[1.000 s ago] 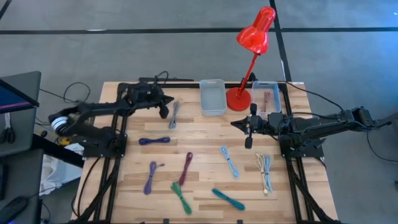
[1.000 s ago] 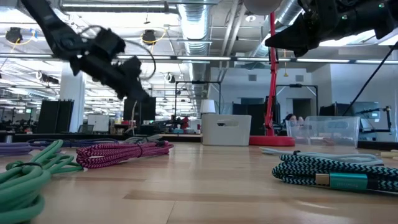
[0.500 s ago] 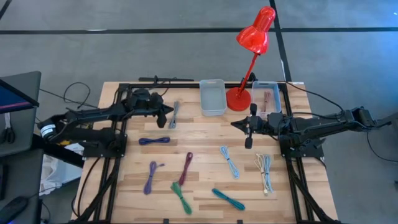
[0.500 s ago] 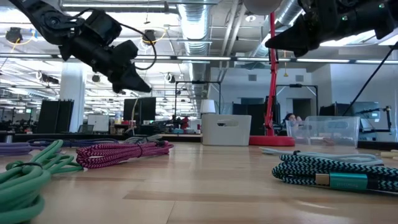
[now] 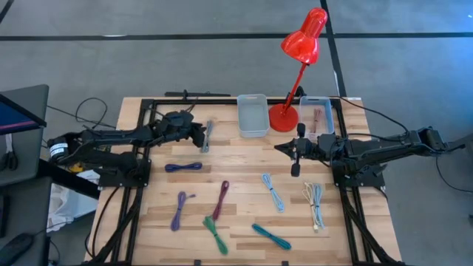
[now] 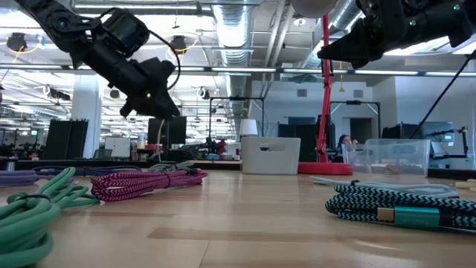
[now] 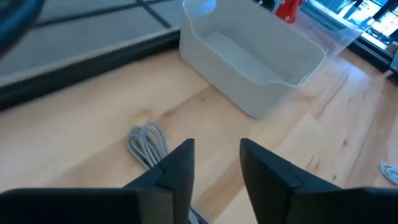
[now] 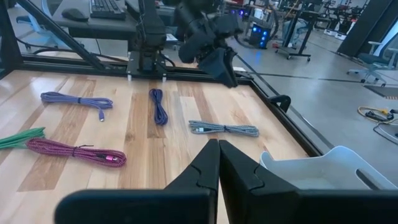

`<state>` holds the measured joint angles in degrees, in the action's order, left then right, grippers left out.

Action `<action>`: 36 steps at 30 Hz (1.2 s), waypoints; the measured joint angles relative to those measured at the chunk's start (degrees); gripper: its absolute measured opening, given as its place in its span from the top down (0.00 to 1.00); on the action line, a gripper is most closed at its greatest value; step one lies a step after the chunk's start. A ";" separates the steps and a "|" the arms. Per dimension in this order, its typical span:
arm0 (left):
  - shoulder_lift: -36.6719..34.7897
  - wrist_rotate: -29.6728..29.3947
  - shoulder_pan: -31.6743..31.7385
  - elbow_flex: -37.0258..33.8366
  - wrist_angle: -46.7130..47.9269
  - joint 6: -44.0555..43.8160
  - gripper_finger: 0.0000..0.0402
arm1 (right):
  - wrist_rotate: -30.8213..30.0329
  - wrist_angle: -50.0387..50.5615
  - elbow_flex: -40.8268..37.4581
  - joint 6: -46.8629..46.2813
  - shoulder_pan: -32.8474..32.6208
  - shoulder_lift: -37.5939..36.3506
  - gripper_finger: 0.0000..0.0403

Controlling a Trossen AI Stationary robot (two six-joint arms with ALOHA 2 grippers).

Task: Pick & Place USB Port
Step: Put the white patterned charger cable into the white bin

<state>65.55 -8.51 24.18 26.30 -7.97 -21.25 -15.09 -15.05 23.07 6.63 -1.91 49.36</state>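
Counting approx 9 cables (image 5: 208, 136), 2 bins (image 5: 253, 115).

The wooden table (image 5: 244, 159) carries several coiled cables, two bins, and what looks like a lamp base (image 5: 282, 117).

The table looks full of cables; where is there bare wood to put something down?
Bare wood shows on the table between the white bin and the maroon cable, and at the near right corner past the teal cable. It is crowded near the front left, where the purple cable, green cable and maroon cable lie close together.
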 joint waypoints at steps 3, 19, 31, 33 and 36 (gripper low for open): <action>3.43 0.12 0.04 0.00 -0.28 -2.05 0.63 | 0.00 0.27 0.00 0.74 0.00 0.00 1.00; 14.18 -2.56 0.57 0.00 -5.20 -2.22 0.59 | -0.01 1.31 -0.02 0.98 0.01 0.00 1.00; 19.63 -0.37 0.94 0.00 -5.37 -6.20 0.57 | -0.02 1.25 -0.02 0.98 0.00 0.00 1.00; 20.80 0.39 0.94 0.00 -5.59 -6.26 0.57 | 0.00 1.27 -0.02 1.08 0.00 0.00 1.00; 21.97 0.48 0.94 0.00 -7.33 -6.25 0.57 | 0.00 1.27 -0.02 1.25 0.02 0.00 1.00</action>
<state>87.52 -8.03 25.12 26.30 -15.30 -27.50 -15.09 -13.78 23.05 7.88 -1.89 49.36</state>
